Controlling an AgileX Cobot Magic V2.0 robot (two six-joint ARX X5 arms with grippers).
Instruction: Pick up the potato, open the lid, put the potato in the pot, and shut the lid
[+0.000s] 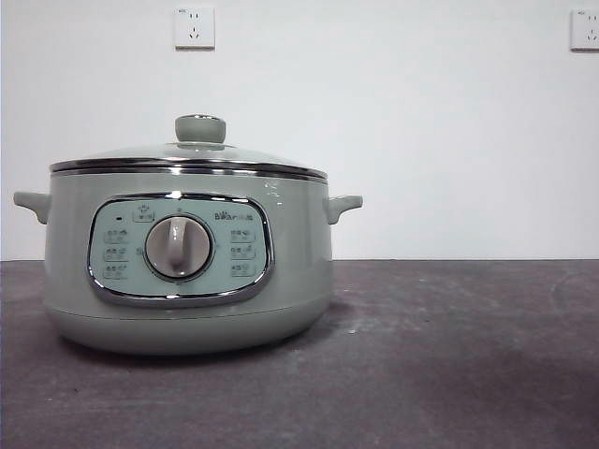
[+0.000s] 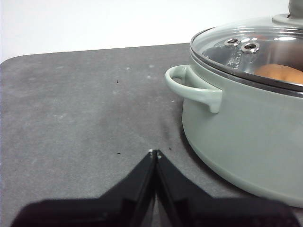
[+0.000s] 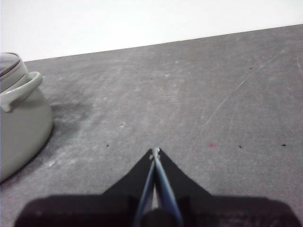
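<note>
The sage-green pot [image 1: 187, 271] stands on the dark table at the left of the front view, dial facing the camera. The glass lid [image 1: 192, 154] with its green knob sits closed on the rim. Through the glass lid [image 2: 255, 52] in the left wrist view, the orange-brown potato [image 2: 280, 74] lies inside the pot [image 2: 246, 127]. My left gripper [image 2: 155, 153] is shut and empty, low over the table beside the pot's handle [image 2: 194, 87]. My right gripper [image 3: 155, 151] is shut and empty, apart from the pot [image 3: 19, 127] on its other side.
A grey tabletop [image 1: 449, 355] stretches to the right of the pot. Behind it is a white wall with two power sockets [image 1: 194, 28]. No arm shows in the front view.
</note>
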